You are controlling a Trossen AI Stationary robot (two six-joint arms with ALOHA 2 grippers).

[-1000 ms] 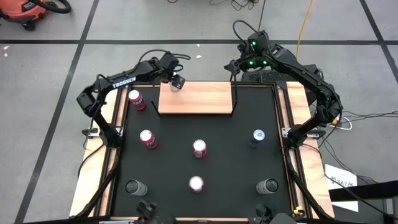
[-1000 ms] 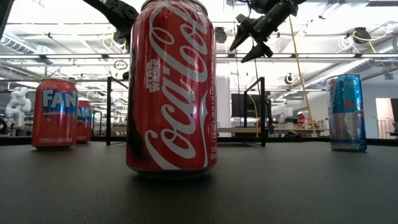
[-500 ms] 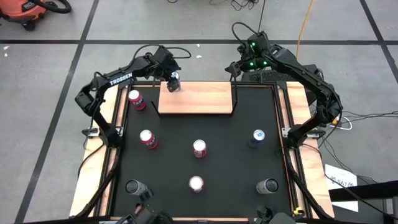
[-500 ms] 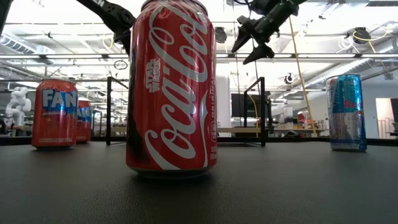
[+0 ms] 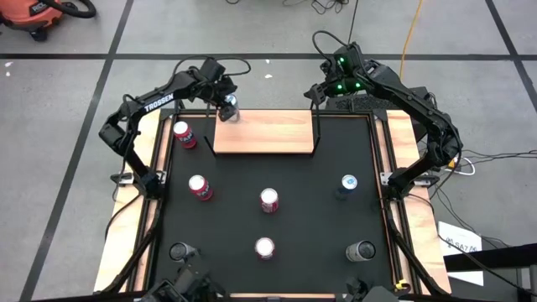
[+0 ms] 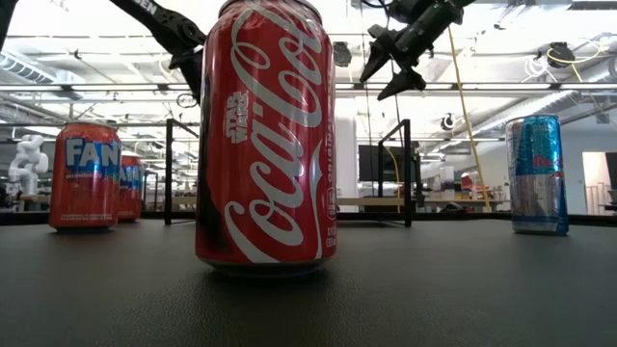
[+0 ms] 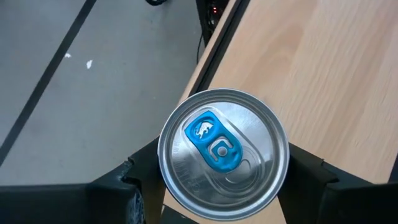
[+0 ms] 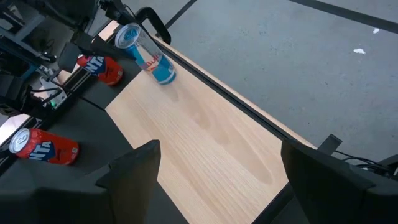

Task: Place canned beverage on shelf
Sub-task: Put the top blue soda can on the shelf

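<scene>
My left gripper [image 5: 227, 102] is shut on a slim silver-and-blue can [image 7: 222, 149] with a blue pull tab. It holds the can over the far left corner of the light-wood shelf [image 5: 268, 132]. The right wrist view shows the same can [image 8: 151, 59] at that corner; whether its base touches the board I cannot tell. My right gripper [image 5: 315, 91] stands open in the air above the shelf's far right corner, holding nothing. In the low view a Coca-Cola can [image 6: 265, 135] hides the held can. My left gripper pinches the can between its two fingers [image 7: 134, 183], one on each side just under the top rim [image 7: 166, 173]. The fingers slant down onto it from above. The can stays upright, top up, over the shelf's corner.
Two Fanta cans [image 5: 183, 134] [image 5: 200, 187] stand left of the shelf. Two Coca-Cola cans [image 5: 268, 200] [image 5: 264, 247] are mid-table and a blue can [image 5: 348, 182] is to the right. Two dark cans [image 5: 180, 252] [image 5: 362, 250] stand near the front. A black rod [image 5: 317, 126] rises at the shelf's right end.
My left gripper has carried the can a little toward the table's left and far edges, out to the shelf's far left corner. Its wrist has rolled on the way, and the can has stayed upright in the hold.
</scene>
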